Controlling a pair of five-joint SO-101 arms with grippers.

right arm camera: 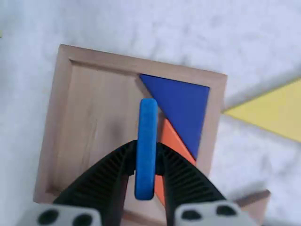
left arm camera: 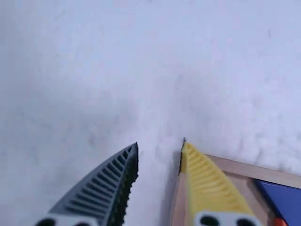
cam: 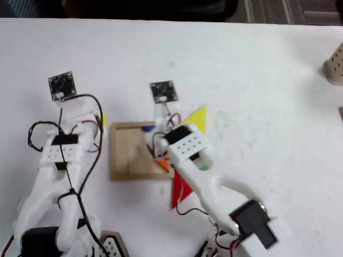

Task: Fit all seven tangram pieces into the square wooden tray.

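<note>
A light-blue piece (right arm camera: 147, 117) is gripped on edge by the right claw (right arm camera: 146, 147) over the tray (cam: 120, 155). It should probably be laid flat at the dark-blue triangle's (right arm camera: 181, 106) 9 o'clock. The left claw (left arm camera: 159, 150) is spread open.

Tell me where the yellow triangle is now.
In the high view, the yellow triangle lies on the table outside the wooden tray, off its far right corner.

Holding left end effector (left arm camera: 159, 147) open, tips apart, low over the worktop (left arm camera: 94, 70) towards its left edge; clamping right end effector (right arm camera: 146, 147) on a blue piece (right arm camera: 147, 120) stood on edge, arm (cam: 214, 187) stretched in from the near edge
</note>
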